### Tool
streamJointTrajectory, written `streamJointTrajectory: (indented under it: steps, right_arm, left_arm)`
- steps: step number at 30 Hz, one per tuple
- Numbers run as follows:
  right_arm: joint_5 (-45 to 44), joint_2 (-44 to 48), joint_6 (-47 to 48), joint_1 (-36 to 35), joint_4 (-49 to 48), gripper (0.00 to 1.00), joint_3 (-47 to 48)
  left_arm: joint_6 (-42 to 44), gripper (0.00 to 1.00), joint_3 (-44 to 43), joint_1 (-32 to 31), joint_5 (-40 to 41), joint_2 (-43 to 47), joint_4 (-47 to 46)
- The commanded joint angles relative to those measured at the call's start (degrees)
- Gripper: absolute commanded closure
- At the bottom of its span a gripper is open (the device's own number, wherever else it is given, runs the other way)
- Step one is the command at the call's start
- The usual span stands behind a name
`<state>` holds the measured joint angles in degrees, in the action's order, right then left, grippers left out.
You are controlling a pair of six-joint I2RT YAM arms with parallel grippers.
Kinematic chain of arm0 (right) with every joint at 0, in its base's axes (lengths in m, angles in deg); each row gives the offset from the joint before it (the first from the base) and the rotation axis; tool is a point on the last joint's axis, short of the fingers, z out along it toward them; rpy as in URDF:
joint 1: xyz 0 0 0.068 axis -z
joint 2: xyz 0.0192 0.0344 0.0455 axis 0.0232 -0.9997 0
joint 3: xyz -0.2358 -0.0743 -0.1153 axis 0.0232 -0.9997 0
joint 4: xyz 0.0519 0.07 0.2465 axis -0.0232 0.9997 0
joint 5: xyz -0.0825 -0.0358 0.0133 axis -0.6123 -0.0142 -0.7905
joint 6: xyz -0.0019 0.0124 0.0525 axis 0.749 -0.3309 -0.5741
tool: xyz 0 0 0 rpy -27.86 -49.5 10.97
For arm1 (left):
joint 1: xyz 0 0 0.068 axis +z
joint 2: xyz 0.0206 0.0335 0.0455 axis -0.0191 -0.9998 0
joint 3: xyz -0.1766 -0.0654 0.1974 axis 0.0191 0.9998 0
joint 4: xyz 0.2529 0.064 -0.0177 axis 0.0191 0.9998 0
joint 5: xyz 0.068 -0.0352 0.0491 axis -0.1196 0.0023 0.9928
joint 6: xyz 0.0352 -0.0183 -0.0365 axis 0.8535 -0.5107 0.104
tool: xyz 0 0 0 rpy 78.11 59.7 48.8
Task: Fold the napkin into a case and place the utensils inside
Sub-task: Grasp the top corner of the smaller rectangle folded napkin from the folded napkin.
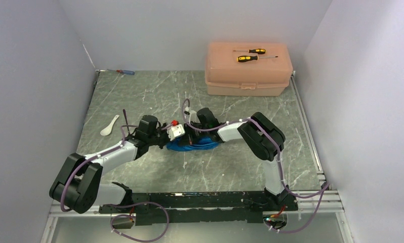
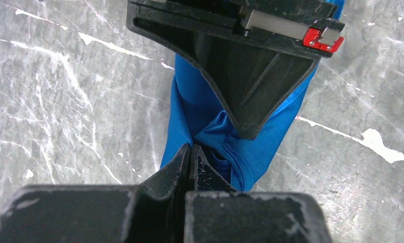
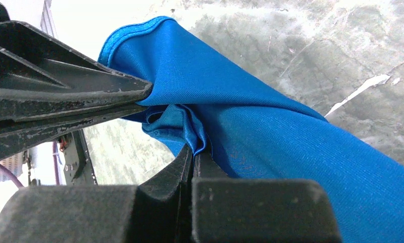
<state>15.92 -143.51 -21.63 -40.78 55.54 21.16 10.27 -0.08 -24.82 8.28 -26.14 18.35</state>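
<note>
Napkin of bright blue soft cloth [image 1: 195, 146] lies bunched at centre in the top view, well apart from the closed peach plastic box [image 1: 245, 82] at the far edge, whose lid bears two yellow-and-black handled screwdrivers [image 1: 251, 58] and whose inside is hidden. Left wrist view: the left gripper [image 2: 190, 152], pressed together, pinches a napkin fold. Right wrist view: the right gripper [image 3: 192, 152] likewise pinches a fold.

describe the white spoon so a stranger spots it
On the left side of the grey marbled table, beyond the left robot arm, lies a small white plastic spoon. Its rounded bowl and white colour separate it from the blue-handled screwdriver behind.
</note>
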Motion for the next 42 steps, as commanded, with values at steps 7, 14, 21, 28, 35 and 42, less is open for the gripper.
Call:
streamJointTrajectory:
  steps: [7, 14, 21, 28, 35, 42]
  right_arm:
    - [-0.03, -3.17, 3.76, 0.91, 20.66, 1.00, 9.30]
    - [8.25, -6.36, 6.50, 1.30, 27.74, 1.00, 19.05]
    - [15.47, -10.70, 11.90, 2.30, 35.71, 1.00, 26.88]
    - [18.70, -14.00, 11.39, 3.14, 38.13, 1.00, 32.70]
    - [19.81, -16.44, 10.64, 3.41, 37.94, 1.00, 34.87]
    - [22.04, -14.60, 7.90, 3.28, 31.90, 1.00, 31.76]
  left_arm:
    - [5.10, 0.97, 0.54, -0.04, -3.93, 2.25, -1.75]
    - [12.35, 0.97, 3.16, -0.02, -4.73, 2.32, -1.59]
    - [16.17, 0.97, 4.56, -0.19, -6.57, 2.38, -1.61]
    - [19.02, 0.97, 4.01, -0.59, -8.53, 1.90, 0.68]
    - [26.31, 0.97, 3.02, -0.74, -11.41, -0.18, 6.05]
    - [40.97, 0.97, 5.35, -0.72, -11.10, -2.98, 12.50]
